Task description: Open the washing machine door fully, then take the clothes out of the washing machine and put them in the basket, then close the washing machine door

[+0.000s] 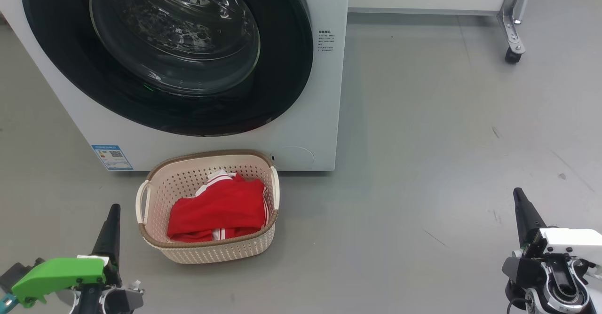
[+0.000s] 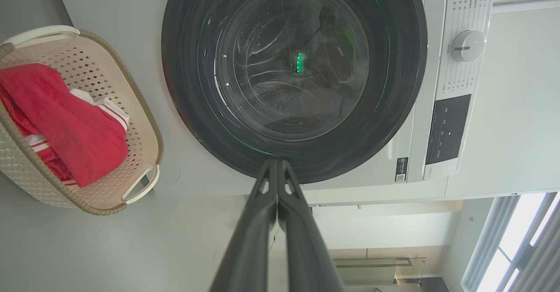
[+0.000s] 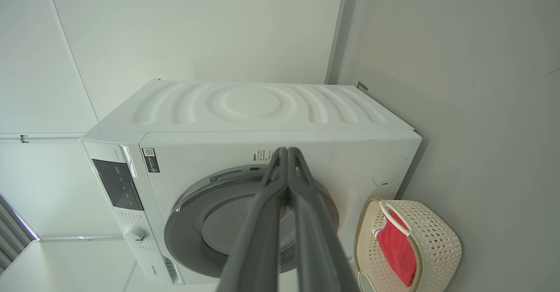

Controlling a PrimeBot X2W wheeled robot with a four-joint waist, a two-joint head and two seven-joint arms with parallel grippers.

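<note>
The white washing machine (image 1: pixel 305 116) stands ahead with its round black-rimmed door (image 1: pixel 178 46) flat against its front. Red clothes with white stripes (image 1: pixel 218 208) lie in the cream basket (image 1: pixel 207 250), which sits on the floor right before the machine. My left gripper (image 1: pixel 112 213) is low at the left of the basket, fingers pressed together and holding nothing. My right gripper (image 1: pixel 519 196) is far to the right, also shut and holding nothing. The left wrist view shows the door (image 2: pixel 293 73), the basket (image 2: pixel 144 121) and the clothes (image 2: pixel 65 121). In the right wrist view I see the machine (image 3: pixel 262 108) and basket (image 3: pixel 437 239).
Grey floor (image 1: pixel 447 140) spreads wide to the right of the machine. A metal leg on a caster (image 1: pixel 512 46) stands at the far right near a white wall panel. The machine's control panel and dial (image 2: pixel 468 46) are on its upper front.
</note>
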